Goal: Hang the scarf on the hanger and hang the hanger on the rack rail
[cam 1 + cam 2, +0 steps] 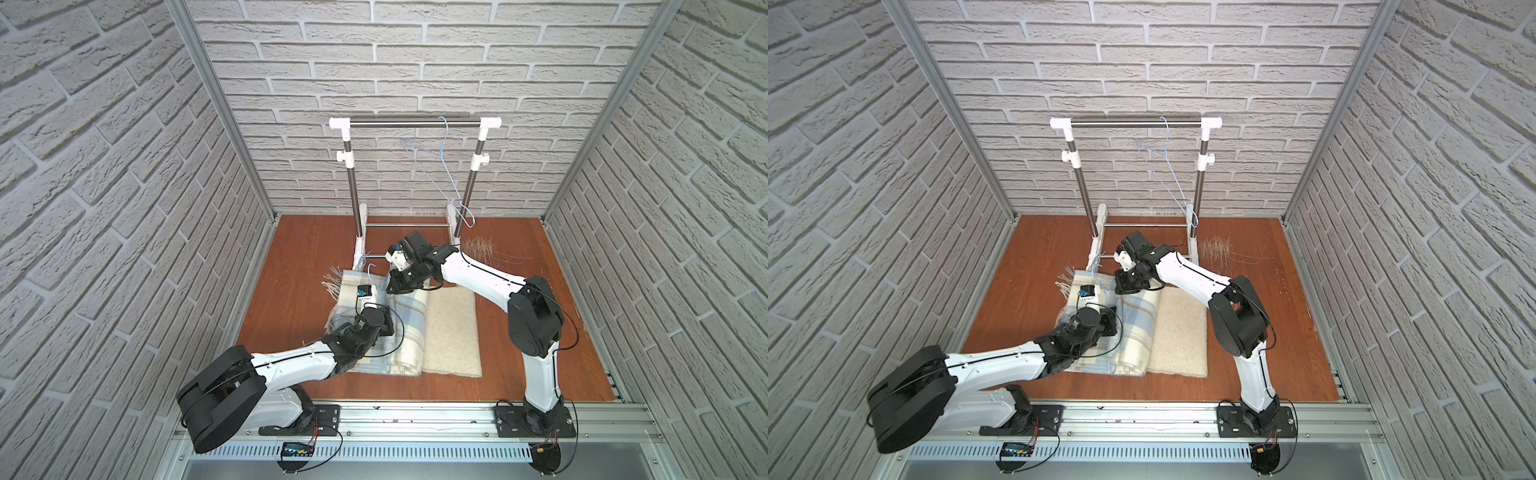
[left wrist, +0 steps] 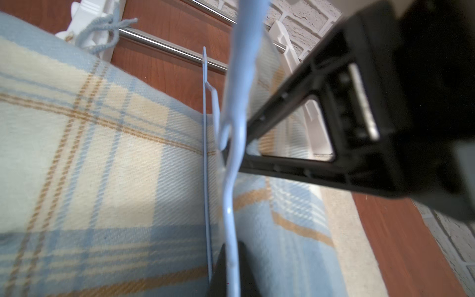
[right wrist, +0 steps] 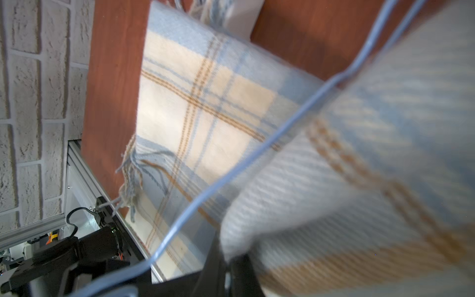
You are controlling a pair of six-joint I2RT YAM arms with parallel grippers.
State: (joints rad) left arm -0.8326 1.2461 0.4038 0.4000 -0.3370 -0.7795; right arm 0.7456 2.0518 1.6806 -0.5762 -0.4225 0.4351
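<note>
Nearest the camera, the mounting rail (image 1: 415, 415) runs along the near edge of the table (image 1: 299, 257) and carries both arm bases. From the near left, the left arm (image 1: 291, 365) reaches over the near-left part of the scarf (image 1: 399, 332).

1. Left gripper (image 2: 231, 267): the jaws are clamped on the wire of a light-blue wire hanger (image 2: 228, 180). The wrist view shows this wire running up from the jaws across the plaid cloth.
2. Scarf: cream, blue and tan plaid, folded, lying at the centre of the table. Its fringe (image 1: 332, 282) points far-left. Its right edge overlaps a beige mat (image 1: 453, 332).
3. Right gripper (image 3: 227, 259): the jaws are together on a raised fold of the scarf at its far edge, just right of the wire hanger. In both top views this gripper sits near the foot of the rack.
4. Rack (image 1: 415, 123): stands at the far centre of the table. A second hanger (image 1: 436, 166) hooks over the right end of its top bar and hangs tilted.
5. Loose pale strands (image 1: 478, 249) lie on the table to the far right.
</note>
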